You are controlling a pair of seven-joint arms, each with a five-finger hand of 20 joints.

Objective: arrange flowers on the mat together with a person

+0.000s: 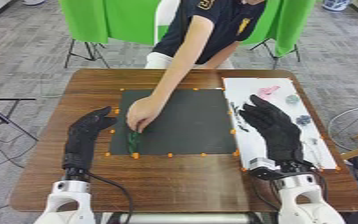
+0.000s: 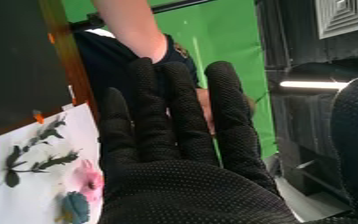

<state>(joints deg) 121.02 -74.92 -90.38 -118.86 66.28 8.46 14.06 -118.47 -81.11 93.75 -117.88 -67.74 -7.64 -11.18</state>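
Note:
My left hand (image 1: 87, 131) rests in the head view over the table left of the dark mat (image 1: 189, 122), fingers relaxed. My right hand (image 1: 272, 121) is over the white sheet (image 1: 326, 156) on the right, fingers straight and holding nothing; in the right wrist view the same hand (image 2: 189, 187) has its fingers extended. A person's hand holds a green stem (image 1: 133, 143) at the mat's left part. On the sheet lie a pink flower (image 1: 268, 91), a pale green flower (image 1: 293, 99) and a dark blue one (image 1: 303, 120). Leafy sprigs (image 2: 44, 161) show in the right wrist view.
The person's forearm crosses the table's far edge and the mat. Small orange markers (image 1: 135, 155) line the mat's edges. A cable (image 1: 115, 186) runs beside my left arm on the brown table (image 1: 189, 182).

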